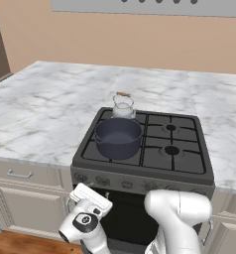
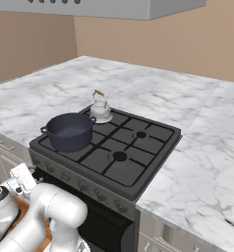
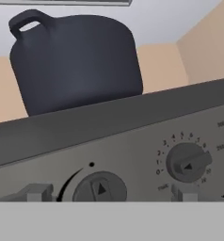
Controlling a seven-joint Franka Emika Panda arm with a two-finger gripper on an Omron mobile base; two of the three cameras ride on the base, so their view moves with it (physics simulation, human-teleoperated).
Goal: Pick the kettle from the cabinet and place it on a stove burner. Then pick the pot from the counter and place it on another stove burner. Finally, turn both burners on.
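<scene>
On the range's front-left burner sits the pot (image 1: pixel 118 138), upright, its two loop handles lined up left to right. Just behind it, the kettle (image 1: pixel 123 107) stands upright on the rear-left burner, handle up. Both right-hand burners (image 1: pixel 171 150) lie bare. Below the front edge, the gripper (image 1: pixel 91 199) hangs before the knobs (image 3: pixel 188 162), jaws spread wide, holding nothing. White counter (image 1: pixel 40 109) flanks both sides.

Pot (image 1: pixel 118 137) on front-left burner of range (image 1: pixel 189 171), frame centre in left base view. Kettle (image 1: pixel 123 106) just behind pot, on rear-left burner. Counter (image 1: pixel 40 104) flanks range left, right, behind. Knobs (image 3: pixel 188 162) along range front, below pot.
</scene>
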